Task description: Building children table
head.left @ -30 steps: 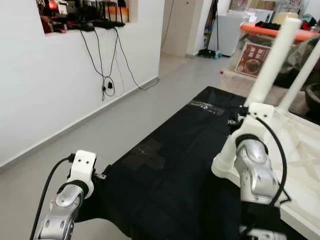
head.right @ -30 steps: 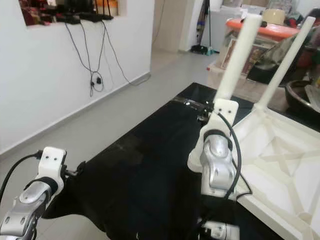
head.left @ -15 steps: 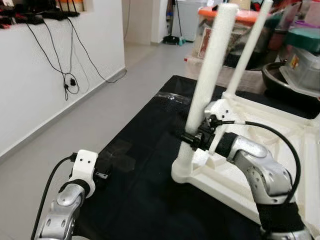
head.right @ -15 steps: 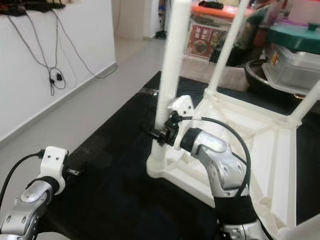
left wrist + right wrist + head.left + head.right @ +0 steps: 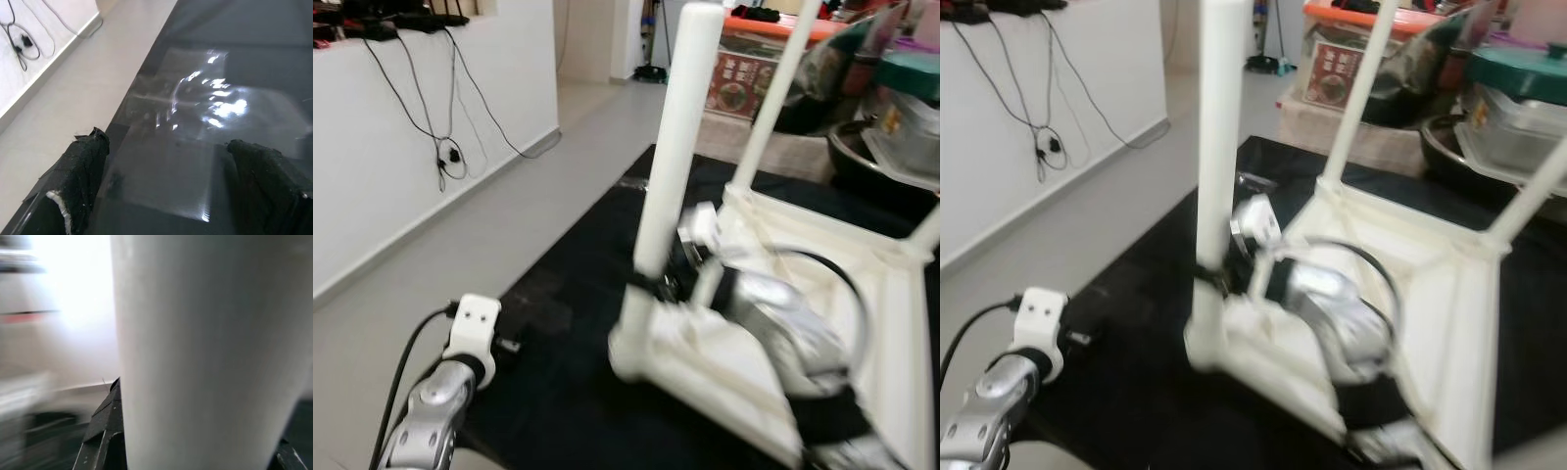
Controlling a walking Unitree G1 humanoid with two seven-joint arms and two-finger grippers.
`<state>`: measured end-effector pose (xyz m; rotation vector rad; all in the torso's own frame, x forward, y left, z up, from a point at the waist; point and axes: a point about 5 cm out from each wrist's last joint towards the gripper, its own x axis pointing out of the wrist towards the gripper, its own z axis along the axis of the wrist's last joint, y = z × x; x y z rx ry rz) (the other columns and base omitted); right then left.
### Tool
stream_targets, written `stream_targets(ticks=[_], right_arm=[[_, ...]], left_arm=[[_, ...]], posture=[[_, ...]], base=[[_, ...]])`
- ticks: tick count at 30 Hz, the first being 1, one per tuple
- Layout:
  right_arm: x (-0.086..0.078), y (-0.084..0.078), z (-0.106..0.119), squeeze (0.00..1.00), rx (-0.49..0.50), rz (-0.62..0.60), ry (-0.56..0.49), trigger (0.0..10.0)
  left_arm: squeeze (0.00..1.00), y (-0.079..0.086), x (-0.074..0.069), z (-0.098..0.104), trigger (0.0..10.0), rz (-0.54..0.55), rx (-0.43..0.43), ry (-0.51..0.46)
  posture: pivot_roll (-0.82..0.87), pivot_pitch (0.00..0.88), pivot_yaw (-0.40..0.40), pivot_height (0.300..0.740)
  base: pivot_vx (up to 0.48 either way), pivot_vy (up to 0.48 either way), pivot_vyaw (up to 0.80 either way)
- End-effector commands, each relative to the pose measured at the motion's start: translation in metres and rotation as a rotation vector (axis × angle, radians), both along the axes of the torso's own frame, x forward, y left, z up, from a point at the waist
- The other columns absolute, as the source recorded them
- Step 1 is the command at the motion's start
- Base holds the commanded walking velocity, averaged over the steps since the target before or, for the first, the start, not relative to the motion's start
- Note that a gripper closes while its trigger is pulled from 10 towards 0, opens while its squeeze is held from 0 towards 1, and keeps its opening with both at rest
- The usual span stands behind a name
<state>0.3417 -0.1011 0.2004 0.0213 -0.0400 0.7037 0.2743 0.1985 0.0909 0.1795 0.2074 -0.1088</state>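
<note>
Right gripper (image 5: 658, 286) is up against the near white table leg (image 5: 668, 162), low on the post just above its corner socket — the right wrist view has that leg (image 5: 205, 352) packed between the two black fingers (image 5: 105, 431), one on each side, so the grip is clamped on the leg. The silver right arm (image 5: 783, 328) is blurred, reaching in from the right across the frame of the table. The white children's table (image 5: 1449, 294) lies upside down on a black mat (image 5: 578, 392), its underside ribs facing up and its legs pointing at the ceiling; a second leg (image 5: 781, 93) rises at the far corner, and a third (image 5: 1538, 191) slants up at the right edge. Over on the left, the left gripper (image 5: 168, 196) hovers low above the mat's near-left edge — fingers (image 5: 80, 176) spread wide with nothing between them, a patch of shiny clear tape (image 5: 205, 112) on the mat just ahead. Left arm (image 5: 435, 411) sits well apart from the table. Beyond the mat runs grey floor (image 5: 509, 206), a white wall (image 5: 382, 147) with black cables (image 5: 445, 147) hanging down, and storage tubs (image 5: 1518, 93) behind the table.
</note>
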Motion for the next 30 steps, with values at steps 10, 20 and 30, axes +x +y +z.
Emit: stream_targets(ticks=[10, 20, 30], right_arm=[[-0.029, -0.103, -0.058, 0.0, -0.062, -1.019, 0.302, 10.0], [-0.045, 0.0, 0.005, 1.0, 0.206, 0.001, 0.09, 10.0], [-0.048, 0.009, 0.015, 0.0, -0.006, 0.618, -0.041, 10.0]], left_arm=[[0.0, -0.001, -0.001, -0.004, 10.0, -0.009, 0.006, 0.021], [0.0, 0.002, -0.004, -0.007, 10.0, -0.008, 0.003, 0.034], [0.0, 0.005, 0.002, 0.001, 10.0, 0.009, 0.006, 0.005]], posture=[[0.07, 0.0, -0.054, 0.74], [0.07, 0.0, -0.055, 0.74], [0.14, 0.0, -0.105, 0.74]], base=[[0.0, 0.0, 0.0], [0.0, 0.0, 0.0], [0.0, 0.0, 0.0]])
